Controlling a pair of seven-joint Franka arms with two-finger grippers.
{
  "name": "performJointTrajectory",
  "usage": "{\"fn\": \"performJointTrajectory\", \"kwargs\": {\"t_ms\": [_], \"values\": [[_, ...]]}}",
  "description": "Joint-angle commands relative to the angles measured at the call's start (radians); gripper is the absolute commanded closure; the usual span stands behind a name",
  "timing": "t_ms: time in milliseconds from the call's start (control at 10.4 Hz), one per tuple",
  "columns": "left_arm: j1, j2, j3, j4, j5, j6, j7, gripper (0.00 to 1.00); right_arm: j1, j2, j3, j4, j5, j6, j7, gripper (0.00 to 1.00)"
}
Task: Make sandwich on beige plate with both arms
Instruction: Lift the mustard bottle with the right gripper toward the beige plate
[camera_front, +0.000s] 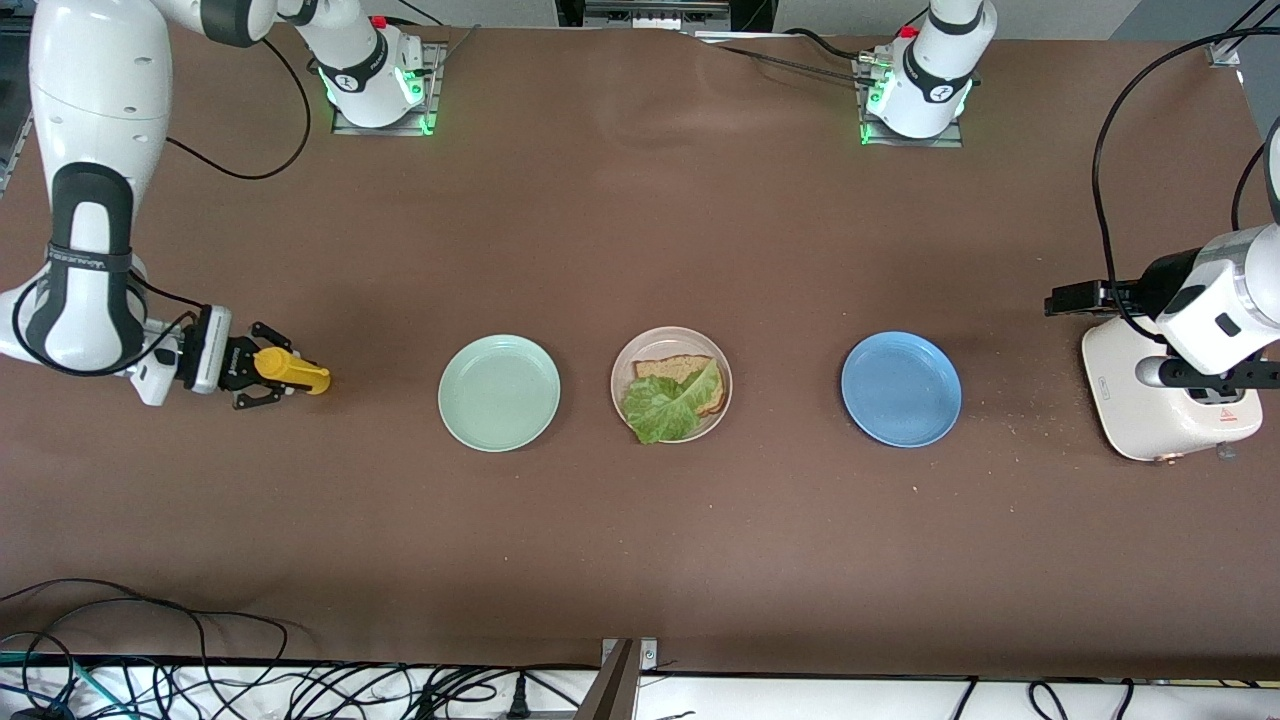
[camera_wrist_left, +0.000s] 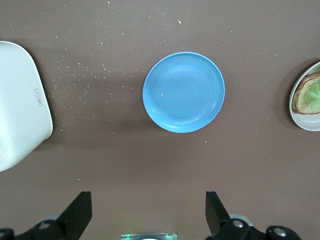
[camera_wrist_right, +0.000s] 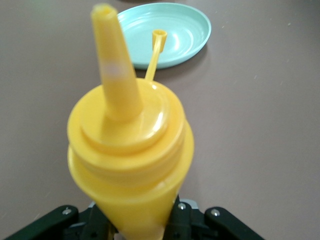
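Gripping a glossy conical yellow bottle (camera_wrist_right: 131, 150), right gripper (camera_front: 262, 377) jaws are around its middle.

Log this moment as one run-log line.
right gripper: around yellow squeeze bottle | left gripper: open above table | beige plate: bread slice, lettuce leaf

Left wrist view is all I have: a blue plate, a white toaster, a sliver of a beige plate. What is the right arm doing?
Observer: The right pincer is at a yellow squeeze bottle at the right arm's end of the table, with the nozzle pointing toward a mint-green plate.
Operator: And the whole beige plate?
Observer: The beige plate holds one bread slice with a lettuce leaf on top; no second slice.
Operator: My own arm, from outside?
Observer: The left pincer, open, hangs over the toaster.
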Motion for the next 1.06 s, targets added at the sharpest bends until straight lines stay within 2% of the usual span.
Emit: {"fn": "performJointTrajectory", "kwargs": {"t_ms": [0,96,288,480,768,960], "values": [[-0.007,-0.004,0.001,0.002,0.033,-0.016,-0.010,0.00,0.114,-0.017,-0.010,0.059,-0.049,0.082,0.136,1.00],[-0.007,-0.004,0.001,0.002,0.033,-0.016,-0.010,0.00,0.173,-0.018,-0.018,0.063,-0.050,0.125,0.199,1.00],[-0.007,-0.004,0.001,0.002,0.033,-0.016,-0.010,0.00,0.343,-0.021,-0.081,0.063,-0.052,0.217,0.364,1.00],[-0.007,-0.004,0.001,0.002,0.033,-0.016,-0.010,0.00,0.515,-0.021,-0.133,0.065,-0.108,0.321,0.563,1.00],[-0.009,-0.003,0.001,0.001,0.033,-0.016,-0.012,0.00,0.672,-0.020,-0.133,0.100,-0.321,0.447,0.908,1.00],[-0.010,-0.003,0.001,0.001,0.033,-0.016,-0.015,0.00,0.753,-0.013,-0.132,0.142,-0.545,0.469,1.154,1.00]]}}
